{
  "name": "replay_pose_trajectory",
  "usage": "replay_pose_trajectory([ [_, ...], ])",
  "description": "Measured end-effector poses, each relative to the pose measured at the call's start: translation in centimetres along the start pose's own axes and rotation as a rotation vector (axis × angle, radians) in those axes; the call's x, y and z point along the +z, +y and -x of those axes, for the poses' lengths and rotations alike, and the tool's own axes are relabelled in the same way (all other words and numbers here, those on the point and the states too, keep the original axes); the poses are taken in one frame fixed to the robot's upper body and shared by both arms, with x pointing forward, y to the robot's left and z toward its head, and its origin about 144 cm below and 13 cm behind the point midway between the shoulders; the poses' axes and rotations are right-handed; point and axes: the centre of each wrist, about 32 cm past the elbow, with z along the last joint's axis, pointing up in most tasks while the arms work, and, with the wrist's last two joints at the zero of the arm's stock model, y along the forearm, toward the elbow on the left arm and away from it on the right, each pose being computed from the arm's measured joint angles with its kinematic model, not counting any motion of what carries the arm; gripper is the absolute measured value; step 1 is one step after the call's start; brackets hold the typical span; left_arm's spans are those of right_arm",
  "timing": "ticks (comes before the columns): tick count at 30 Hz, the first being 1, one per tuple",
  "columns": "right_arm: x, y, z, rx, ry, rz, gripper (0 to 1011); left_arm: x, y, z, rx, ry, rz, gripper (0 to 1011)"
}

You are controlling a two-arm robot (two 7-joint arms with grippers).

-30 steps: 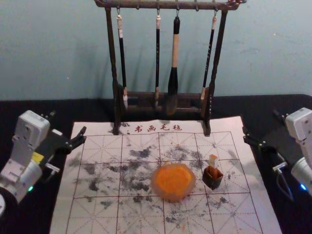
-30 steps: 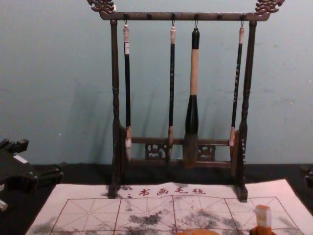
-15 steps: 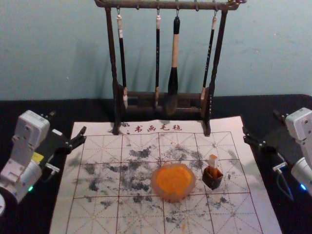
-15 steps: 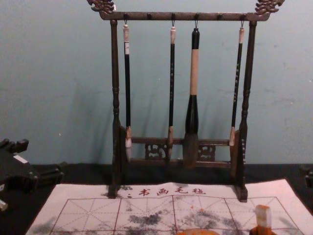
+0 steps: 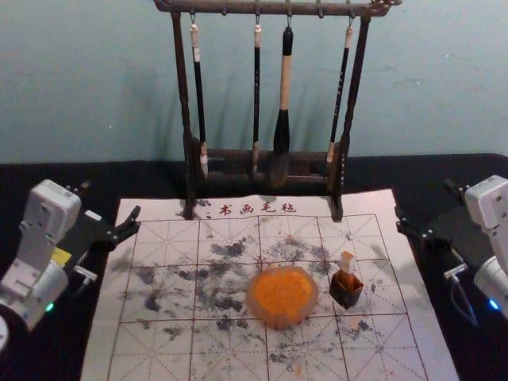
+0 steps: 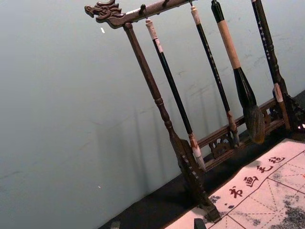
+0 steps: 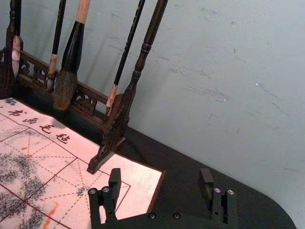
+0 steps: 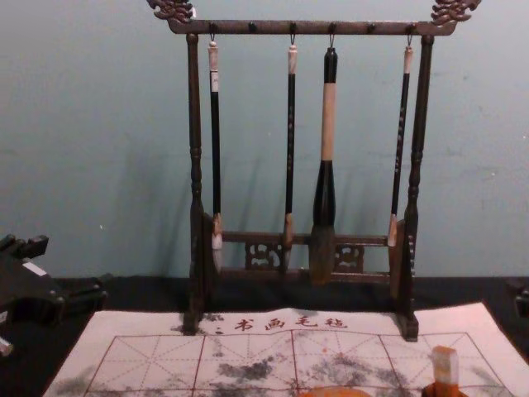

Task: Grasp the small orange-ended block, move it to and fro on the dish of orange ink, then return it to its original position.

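Rack (image 8: 314, 28), four hanging brushes (image 8: 328, 124); gridded mat (image 5: 155, 345), wall (image 5: 444, 95)

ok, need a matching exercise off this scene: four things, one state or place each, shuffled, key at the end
1. orange-ended block
2. dish of orange ink
3. thickest brush
4. right gripper

A. open, holding nothing
B. hanging from the rack
C. standing in the dark holder
D. on the mat, left of the holder

Pairs: 1-C, 2-D, 3-B, 4-A
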Motion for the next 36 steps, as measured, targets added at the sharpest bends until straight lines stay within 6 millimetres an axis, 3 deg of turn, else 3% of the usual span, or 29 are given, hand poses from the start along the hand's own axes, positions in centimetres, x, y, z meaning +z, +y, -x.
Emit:
replay_pose_trajectory([
  [21,0.3,-0.7,-0.3,0.010,0.047,-0.051,1002,0.0,0.0,0.0,0.000,0.000,0.000,1001],
  [36,1.5,-2.8,0.3,0.201,0.313,-0.112,1002,0.0,0.0,0.0,0.000,0.000,0.000,1001],
])
